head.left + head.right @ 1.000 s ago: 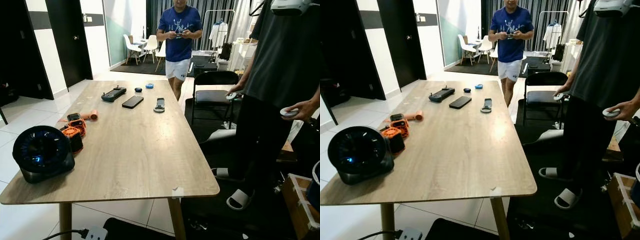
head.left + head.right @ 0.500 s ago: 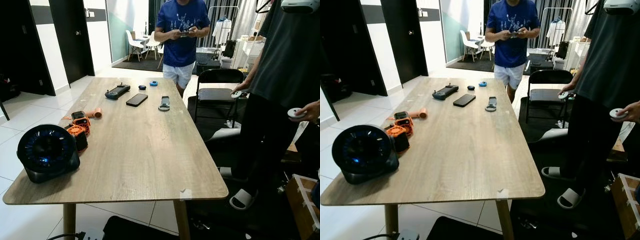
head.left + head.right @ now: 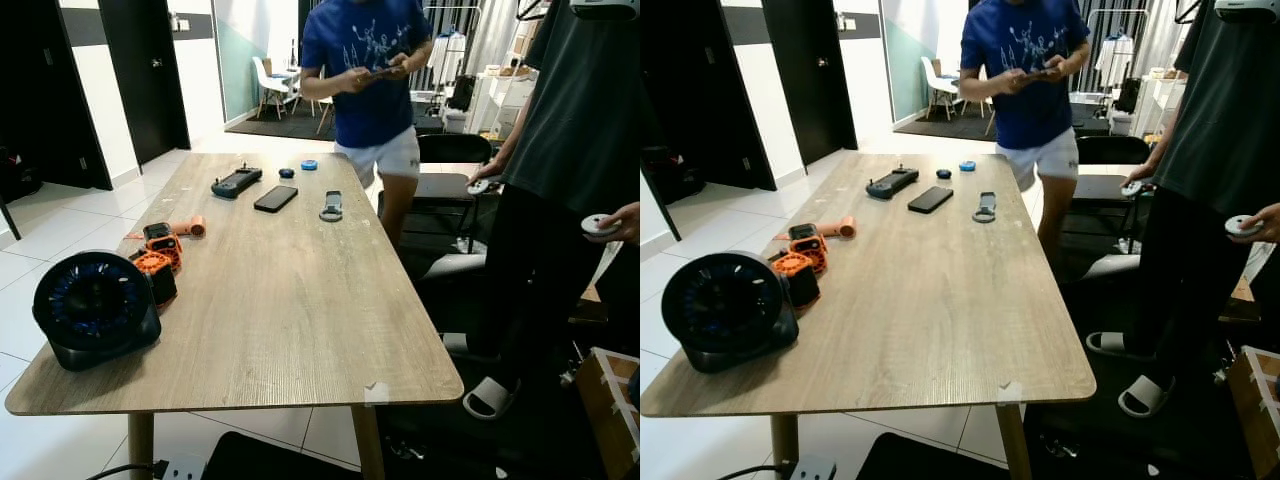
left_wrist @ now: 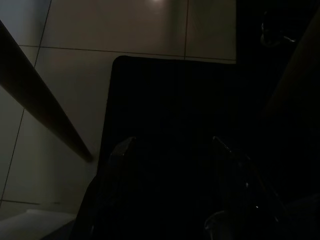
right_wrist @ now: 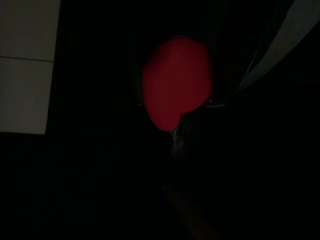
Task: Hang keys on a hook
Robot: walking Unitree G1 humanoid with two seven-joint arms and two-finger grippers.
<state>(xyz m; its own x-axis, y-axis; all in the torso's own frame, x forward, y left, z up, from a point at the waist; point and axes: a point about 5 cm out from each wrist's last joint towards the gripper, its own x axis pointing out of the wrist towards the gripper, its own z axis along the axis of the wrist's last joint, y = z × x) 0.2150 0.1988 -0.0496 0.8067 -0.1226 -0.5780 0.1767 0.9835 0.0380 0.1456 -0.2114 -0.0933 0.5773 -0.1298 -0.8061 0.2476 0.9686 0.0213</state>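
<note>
A dark key fob with a ring (image 3: 330, 207) lies flat on the far half of the long wooden table (image 3: 300, 330), right of a black phone (image 3: 274, 198). Whether it carries keys is too small to tell. My left gripper (image 4: 170, 145) hangs low beside the table over a black mat (image 4: 165, 95) and pale floor tiles, its two fingers apart with nothing between them. The right wrist view is nearly black, with a blurred red blob (image 5: 175, 82) in the middle.
On the table: a black round fan (image 3: 92, 308), orange gadgets (image 3: 155, 262), a game controller (image 3: 231, 182). A person in blue (image 3: 372, 70) stands at the far right side by a black chair (image 3: 452, 165). Another person (image 3: 570, 160) holding controllers stands close on the right.
The person in blue has stepped forward to the table's far right side, in front of the chair. The camera has drifted slightly; the things on the table lie as before.
</note>
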